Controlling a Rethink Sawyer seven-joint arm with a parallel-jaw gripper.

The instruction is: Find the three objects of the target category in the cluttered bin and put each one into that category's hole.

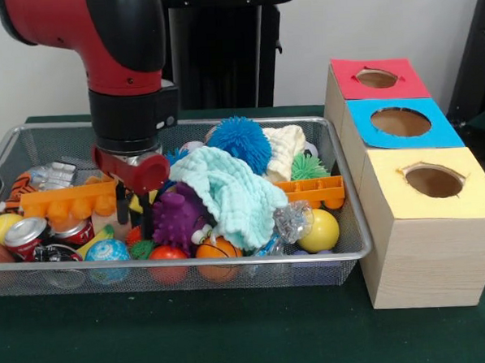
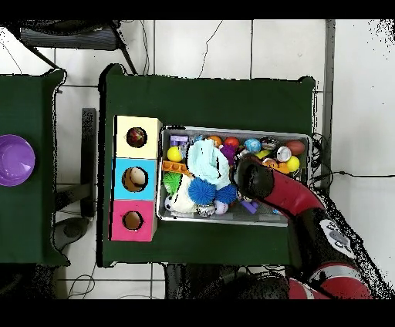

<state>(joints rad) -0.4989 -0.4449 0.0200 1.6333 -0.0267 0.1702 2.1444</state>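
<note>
The wire-mesh bin (image 1: 190, 267) is full of toys. In it lie a blue spiky ball (image 1: 239, 141), a pale teal cloth (image 1: 227, 190), a cream cloth (image 1: 285, 147), a purple spiky ball (image 1: 178, 217), two orange blocks (image 1: 69, 203), a yellow ball (image 1: 320, 230) and soda cans (image 1: 26, 235). My gripper (image 1: 136, 213) is lowered into the bin's left part in the front view, between the left orange block and the purple spiky ball. Its tips are sunk in the clutter. In the overhead view the arm (image 2: 270, 189) covers the gripper.
Three wooden boxes stand beside the bin, each with a round hole: yellow-topped (image 1: 434, 180), blue-topped (image 1: 400, 122) and red-topped (image 1: 377, 78). Overhead, something shows inside each hole. A purple bowl (image 2: 15, 160) sits on a separate table.
</note>
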